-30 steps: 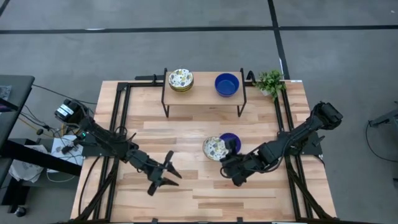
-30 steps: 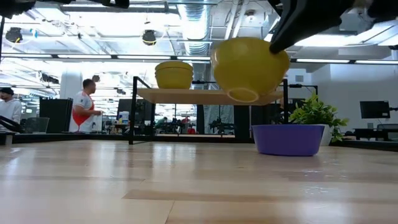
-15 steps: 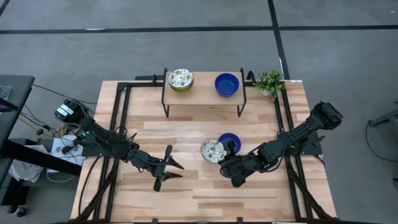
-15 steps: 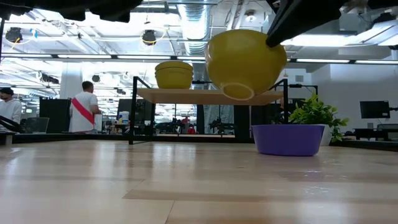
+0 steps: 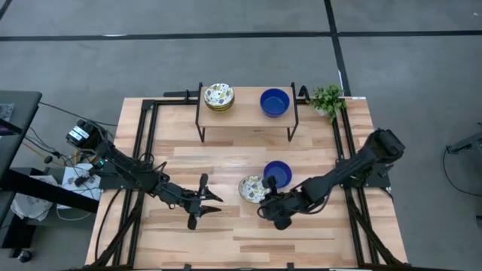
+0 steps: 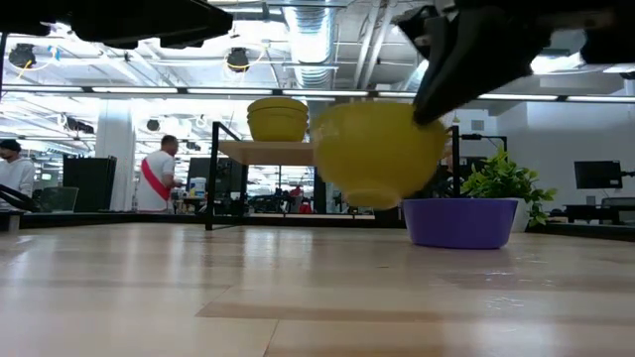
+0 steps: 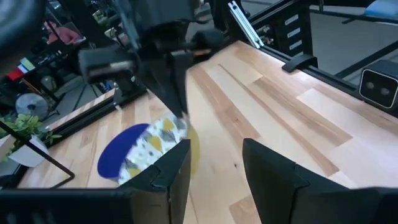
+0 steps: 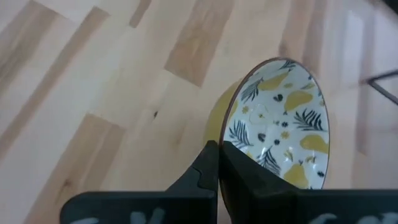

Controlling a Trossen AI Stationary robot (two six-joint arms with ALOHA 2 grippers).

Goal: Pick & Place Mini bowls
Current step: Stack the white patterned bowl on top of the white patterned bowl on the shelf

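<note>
Lower and further toward the left arm than a second ago, the right gripper [image 5: 265, 197] pinches by its rim a glossy, rigid, likely slippery leaf-patterned bowl with yellow outside [image 5: 251, 189] above the wooden table [image 5: 316, 233], while the left gripper [image 5: 211, 203] waits nearby, fingers spread.

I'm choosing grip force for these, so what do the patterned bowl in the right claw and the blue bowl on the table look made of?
The patterned bowl, pinched at its rim by the right claw, looks like glazed ceramic: glossy white inside with printed leaves, yellow outside. The blue bowl on the table shows a smooth solid-colour surface, probably glazed ceramic too, though plastic can't be ruled out.
</note>
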